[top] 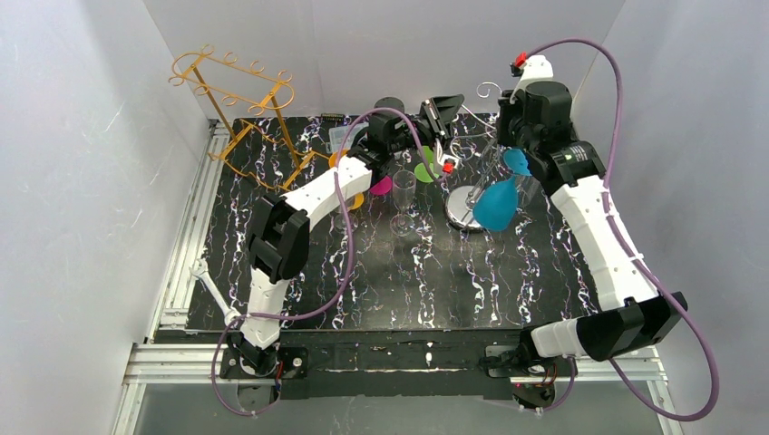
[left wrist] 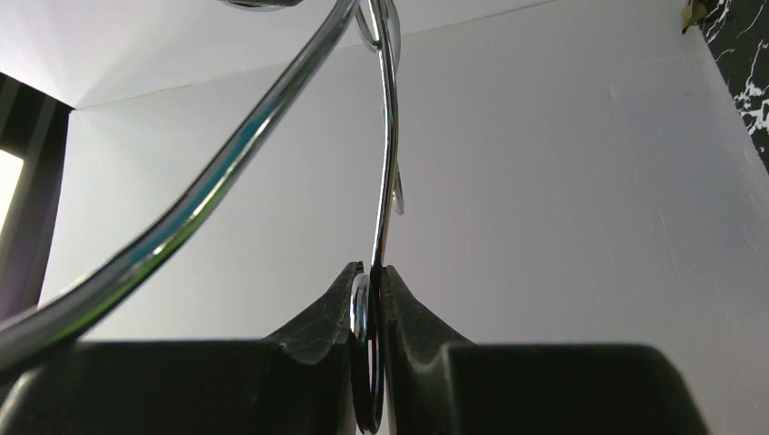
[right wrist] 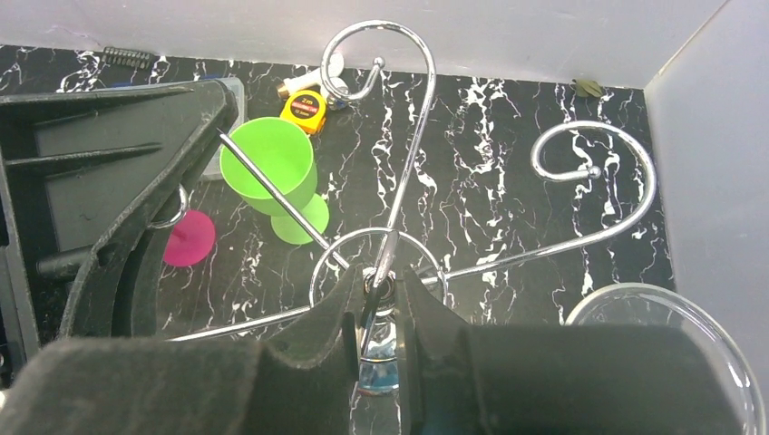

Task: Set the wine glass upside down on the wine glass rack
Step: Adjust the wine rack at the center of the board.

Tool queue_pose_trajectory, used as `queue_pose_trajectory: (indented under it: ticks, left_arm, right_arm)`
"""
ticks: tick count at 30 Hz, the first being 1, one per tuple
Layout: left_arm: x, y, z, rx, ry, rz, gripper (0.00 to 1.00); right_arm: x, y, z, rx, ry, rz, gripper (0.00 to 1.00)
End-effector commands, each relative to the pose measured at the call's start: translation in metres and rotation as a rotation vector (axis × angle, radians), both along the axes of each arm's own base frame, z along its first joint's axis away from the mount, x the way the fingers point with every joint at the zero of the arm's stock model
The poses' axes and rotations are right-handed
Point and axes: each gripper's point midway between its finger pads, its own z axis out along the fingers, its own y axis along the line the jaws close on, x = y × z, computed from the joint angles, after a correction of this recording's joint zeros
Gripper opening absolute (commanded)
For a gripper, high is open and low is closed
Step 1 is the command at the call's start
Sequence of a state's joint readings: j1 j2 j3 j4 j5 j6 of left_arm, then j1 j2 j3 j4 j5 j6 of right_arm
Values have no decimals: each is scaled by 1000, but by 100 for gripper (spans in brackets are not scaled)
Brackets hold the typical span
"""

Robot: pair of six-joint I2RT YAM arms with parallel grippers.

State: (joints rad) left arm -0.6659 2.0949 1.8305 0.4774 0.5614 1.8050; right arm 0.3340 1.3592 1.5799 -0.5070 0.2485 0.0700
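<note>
The chrome wine glass rack (top: 462, 212) stands at the table's middle right, its curled arms (right wrist: 589, 237) spreading from a central hub. A blue wine glass (top: 496, 207) hangs upside down and tilted beside the rack's post, foot uppermost. My right gripper (top: 519, 145) reaches over the hub. In the right wrist view its jaws (right wrist: 376, 281) are shut on the chrome rack, close against the hub. My left gripper (top: 446, 122) is shut on one thin chrome rack arm (left wrist: 388, 136), which is pinched between its fingertips (left wrist: 372, 272).
A clear wine glass (top: 403, 192) stands upright left of the rack. Green (right wrist: 272, 159) and pink (right wrist: 189, 237) glasses and a yellow tape measure (right wrist: 306, 104) lie behind. Another clear rim (right wrist: 671, 353) shows at the lower right. A gold wire rack (top: 238, 95) stands at the back left.
</note>
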Motion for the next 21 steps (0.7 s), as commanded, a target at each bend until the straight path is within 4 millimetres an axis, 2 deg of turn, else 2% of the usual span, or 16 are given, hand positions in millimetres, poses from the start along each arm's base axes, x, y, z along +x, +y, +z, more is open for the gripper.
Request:
queue_pose_trajectory:
  ticks: [1, 6, 10, 14, 19, 21]
  left_arm:
    - [-4, 30, 81, -109, -196, 60, 1]
    - [0, 43, 89, -115, -207, 85, 2]
    - [-8, 48, 87, -104, -202, 83, 3]
    - [-17, 54, 75, -89, -177, 82, 9]
    - [-25, 62, 75, -105, -160, 89, 14]
    - [-30, 63, 75, -106, -162, 79, 21]
  right_arm:
    - [14, 21, 51, 53, -153, 74, 15]
    - [20, 22, 53, 25, -167, 82, 15]
    - [26, 28, 56, 11, -163, 109, 15]
    - [29, 36, 56, -37, -166, 176, 16]
    - [31, 36, 53, -68, -158, 189, 16]
    - [31, 36, 52, -69, -157, 189, 16]
